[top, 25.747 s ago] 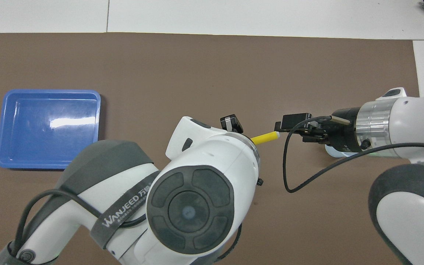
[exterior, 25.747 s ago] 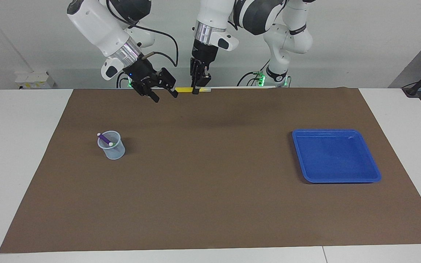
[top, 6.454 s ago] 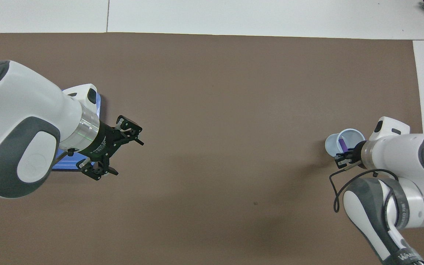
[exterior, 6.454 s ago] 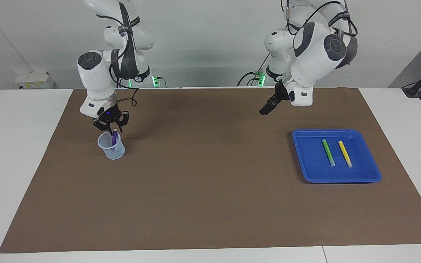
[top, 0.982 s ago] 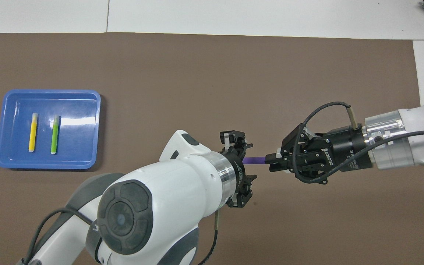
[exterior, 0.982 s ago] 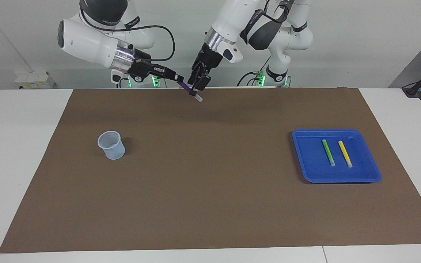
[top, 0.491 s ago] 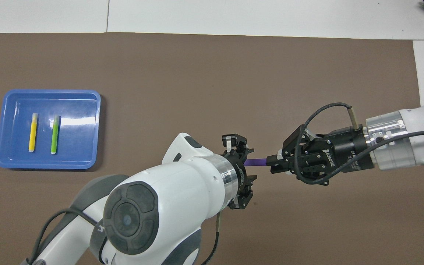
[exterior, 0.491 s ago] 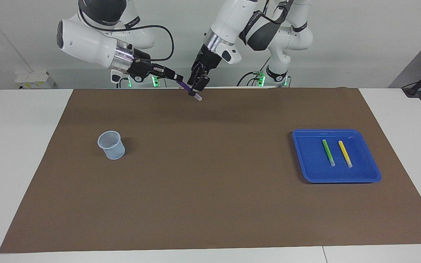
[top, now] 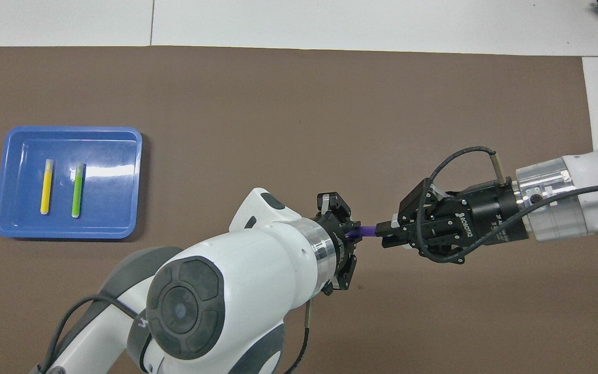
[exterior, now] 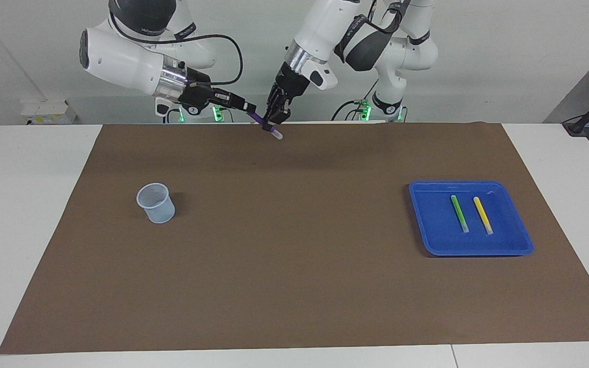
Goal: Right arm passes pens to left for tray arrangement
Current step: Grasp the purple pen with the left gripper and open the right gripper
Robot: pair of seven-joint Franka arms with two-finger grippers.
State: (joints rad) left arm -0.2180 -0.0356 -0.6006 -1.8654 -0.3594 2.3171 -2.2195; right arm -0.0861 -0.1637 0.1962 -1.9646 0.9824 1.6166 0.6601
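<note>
A purple pen (exterior: 259,119) hangs in the air over the mat's edge nearest the robots, its pale end (exterior: 277,135) pointing down. My right gripper (exterior: 250,109) is shut on its upper end. My left gripper (exterior: 270,124) is shut on it lower down, just above the pale end. In the overhead view a short purple stretch of the pen (top: 367,230) shows between the left gripper (top: 352,234) and the right gripper (top: 384,228). The blue tray (exterior: 427,240) lies toward the left arm's end of the table. In it a green pen (exterior: 459,213) and a yellow pen (exterior: 482,215) lie side by side.
A small pale-blue cup (exterior: 156,203) stands empty on the brown mat (exterior: 294,266) toward the right arm's end. In the overhead view the tray (top: 117,156) shows the yellow pen (top: 46,186) and the green pen (top: 77,189); the right arm covers the cup.
My left gripper has closed its fingers onto the purple pen over the last second. The right gripper has kept its hold, and both arms have barely moved.
</note>
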